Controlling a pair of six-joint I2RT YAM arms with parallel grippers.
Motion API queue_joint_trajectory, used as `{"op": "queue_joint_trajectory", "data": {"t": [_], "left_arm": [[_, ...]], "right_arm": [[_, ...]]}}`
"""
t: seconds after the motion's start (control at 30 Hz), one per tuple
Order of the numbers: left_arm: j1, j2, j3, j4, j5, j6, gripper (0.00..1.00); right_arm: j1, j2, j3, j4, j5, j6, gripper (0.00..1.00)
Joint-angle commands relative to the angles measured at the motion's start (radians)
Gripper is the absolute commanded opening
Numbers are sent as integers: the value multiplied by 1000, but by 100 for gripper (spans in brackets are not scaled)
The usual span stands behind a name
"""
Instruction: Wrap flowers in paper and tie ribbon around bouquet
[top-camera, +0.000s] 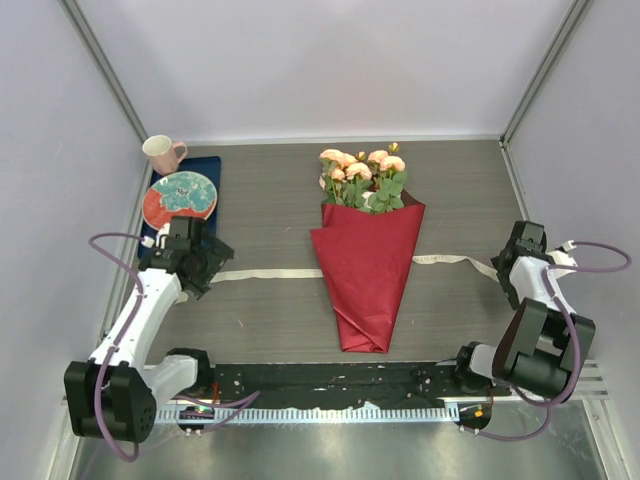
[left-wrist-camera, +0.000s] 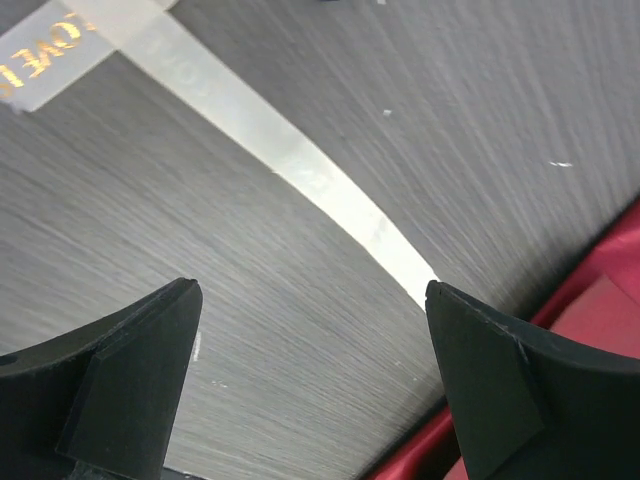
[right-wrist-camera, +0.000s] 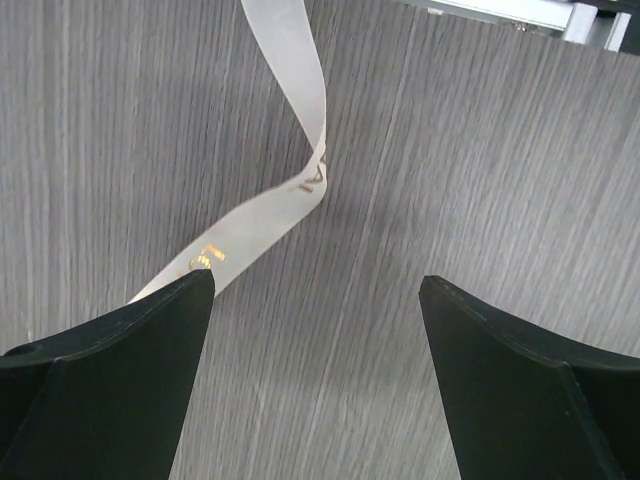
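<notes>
Ribbon: gold capital letters near frame edge in left wrist view, only "OWE" legible, rest cut off. Right wrist view: gold print unreadable.

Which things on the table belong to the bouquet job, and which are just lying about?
For the job:
- flowers, pale pink-peach roses
- red paper, coned around their stems
- ribbon, running flat under the cone

Lying about:
- pink mug
- red-and-teal plate
- dark blue tray under the plate
</notes>
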Motion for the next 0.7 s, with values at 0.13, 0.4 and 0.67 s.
{"op": "queue_joint_trajectory", "data": {"t": [0.13,0.4,0.67], "left_arm": [[39,51,24,-73,-17,-6,100],[39,123,41,-33,-20,16,100],[39,192,97,-75,-99,-2,100]], "right_arm": [[-58,190,92,138,39,-28,89],[-59,214,121,168,74,-21,92],[-72,285,121,154,88,35,88]]}}
